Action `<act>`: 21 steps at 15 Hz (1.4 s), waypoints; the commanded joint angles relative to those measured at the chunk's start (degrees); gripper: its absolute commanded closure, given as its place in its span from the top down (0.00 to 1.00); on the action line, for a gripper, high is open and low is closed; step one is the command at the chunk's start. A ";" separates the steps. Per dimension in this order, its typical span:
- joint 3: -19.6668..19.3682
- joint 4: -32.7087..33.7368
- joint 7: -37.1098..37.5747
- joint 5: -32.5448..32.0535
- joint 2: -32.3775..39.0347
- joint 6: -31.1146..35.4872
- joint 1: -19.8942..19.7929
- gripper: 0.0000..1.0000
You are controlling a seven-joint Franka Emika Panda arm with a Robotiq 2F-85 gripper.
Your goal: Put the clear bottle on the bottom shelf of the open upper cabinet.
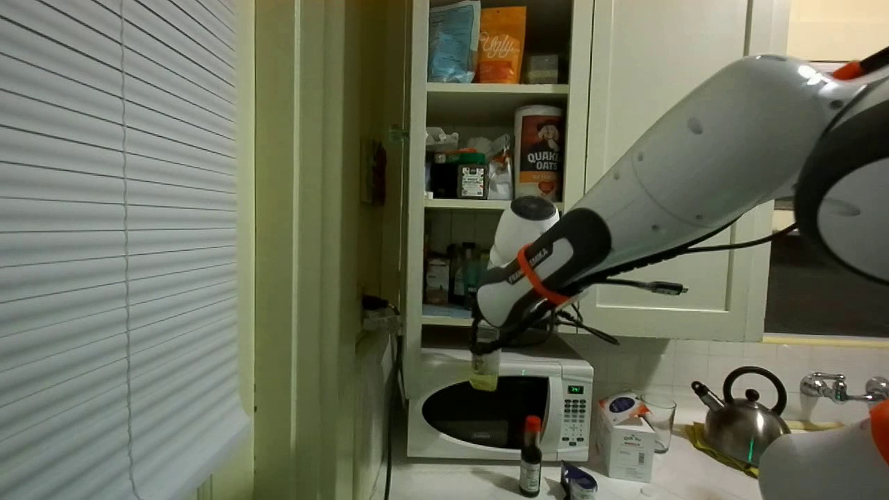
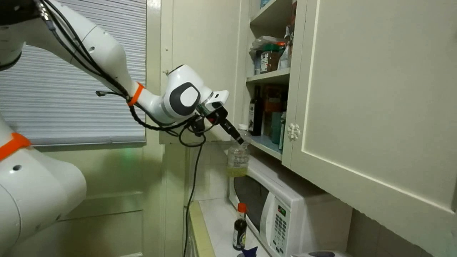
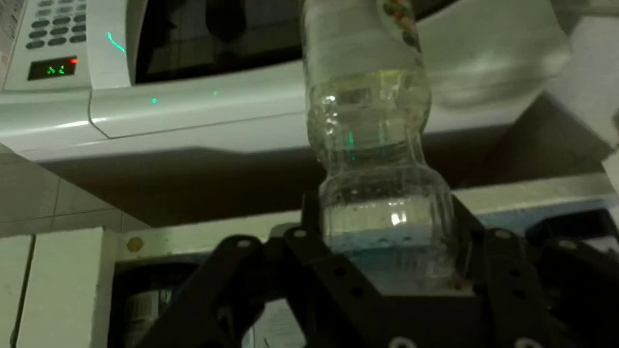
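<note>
Held the clear bottle (image 2: 238, 157) pinched by its upper half in the gripper (image 2: 241, 139), near-upright at mid-frame in an exterior view; gripped high, likely to free its base for the bottom shelf (image 2: 266, 147); probably needed raising first.

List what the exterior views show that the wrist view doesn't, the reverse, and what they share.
Only the exterior views: in both, the white slatted window blind and green-lidded jar; in an exterior view, the silvery, black-handled kettle.

Only the wrist view: jaws on both sides of the clear, narrow-waisted bottle, and a brown spot on the front edge of the cream cabinet.

Shared: the bottle, white microwave and blue-lined bottom shelf.
</note>
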 commanded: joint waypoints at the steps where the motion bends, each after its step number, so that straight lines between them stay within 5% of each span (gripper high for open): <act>1: -9.93 5.90 0.03 -1.12 1.51 -5.90 9.38 0.36; 6: -15.07 12.74 1.62 -7.41 4.06 -5.36 13.95 0.36; 12: -12.20 17.88 2.33 -20.74 11.07 -0.21 9.15 0.36; 21: 6.44 22.05 3.82 -29.59 18.91 10.82 -10.88 0.36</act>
